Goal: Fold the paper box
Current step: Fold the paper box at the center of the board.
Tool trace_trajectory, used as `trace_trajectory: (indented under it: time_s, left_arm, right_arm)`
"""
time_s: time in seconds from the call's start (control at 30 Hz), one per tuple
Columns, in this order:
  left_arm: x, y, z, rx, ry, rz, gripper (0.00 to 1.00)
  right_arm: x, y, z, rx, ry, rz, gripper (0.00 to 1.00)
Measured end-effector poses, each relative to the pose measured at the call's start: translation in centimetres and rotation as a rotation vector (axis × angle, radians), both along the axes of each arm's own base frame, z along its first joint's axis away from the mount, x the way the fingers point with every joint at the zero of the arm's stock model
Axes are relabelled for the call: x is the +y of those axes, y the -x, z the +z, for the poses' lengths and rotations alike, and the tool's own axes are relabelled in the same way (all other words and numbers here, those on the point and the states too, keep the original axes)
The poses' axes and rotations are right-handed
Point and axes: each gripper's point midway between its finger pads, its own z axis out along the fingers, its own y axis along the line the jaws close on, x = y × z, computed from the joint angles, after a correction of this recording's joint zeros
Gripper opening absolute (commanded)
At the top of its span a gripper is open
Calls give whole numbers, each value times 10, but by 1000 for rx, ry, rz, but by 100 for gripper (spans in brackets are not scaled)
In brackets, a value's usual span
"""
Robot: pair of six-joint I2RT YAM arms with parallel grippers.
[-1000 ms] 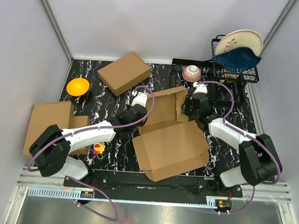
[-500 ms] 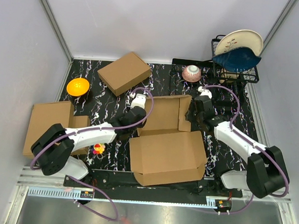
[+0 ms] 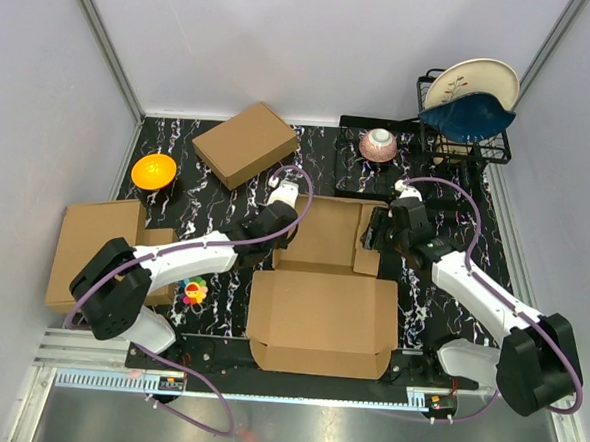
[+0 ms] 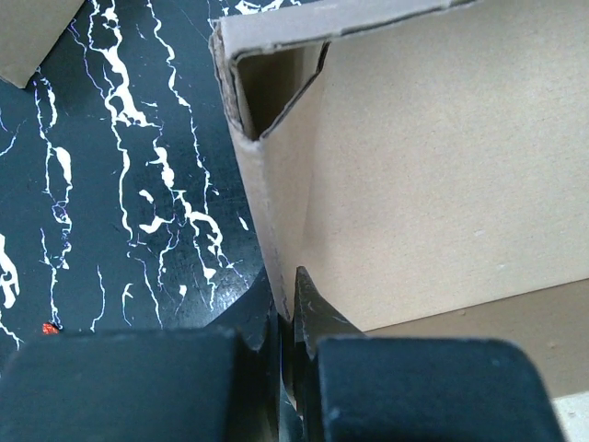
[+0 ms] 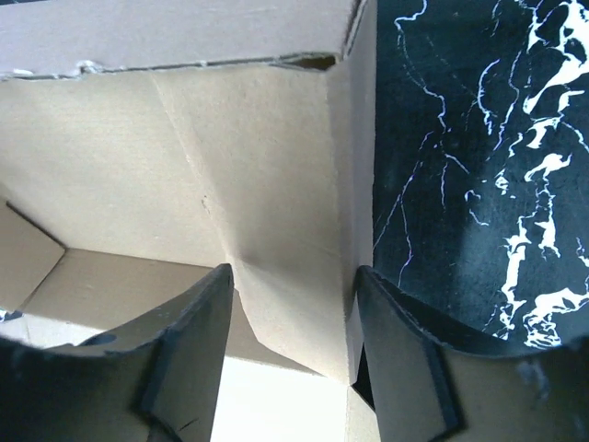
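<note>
The paper box (image 3: 321,313) is lying mid-table (image 3: 201,205), toward the near edge. The left gripper (image 4: 287,308) is pinching its left wall, while the right gripper (image 5: 293,276) is gripping the right flap, jaws partly open. With both sides gripped, the box could be twisting or creasing off its score.

Left claw (image 4: 287,299) is pinched tight, while right claw (image 5: 294,276) stands partly open, gripping the right flap.
</note>
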Motion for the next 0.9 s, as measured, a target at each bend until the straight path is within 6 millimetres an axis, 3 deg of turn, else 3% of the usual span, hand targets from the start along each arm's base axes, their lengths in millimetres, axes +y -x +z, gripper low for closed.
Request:
trace_trajectory:
  time_s: [0.3,0.5,0.7,0.83,0.9]
  left_arm:
    - [0,1,-2,8,1,5,0]
    - [5,4,-8,16,-17,10,0]
    - [11,6,-10,9,-22,23,0]
    - [12,5,-8,-4,-17,29,0]
    - [12,5,-8,-9,-15,29,0]
  right_arm:
    - [5,5,2,-1,-26,34,61]
    - [6,-4,-12,14,-1,35,34]
    - [1,-7,-15,13,21,21,17]
    - [-2,-7,-16,12,39,17,0]
    - [-4,-8,-17,12,51,12,0]
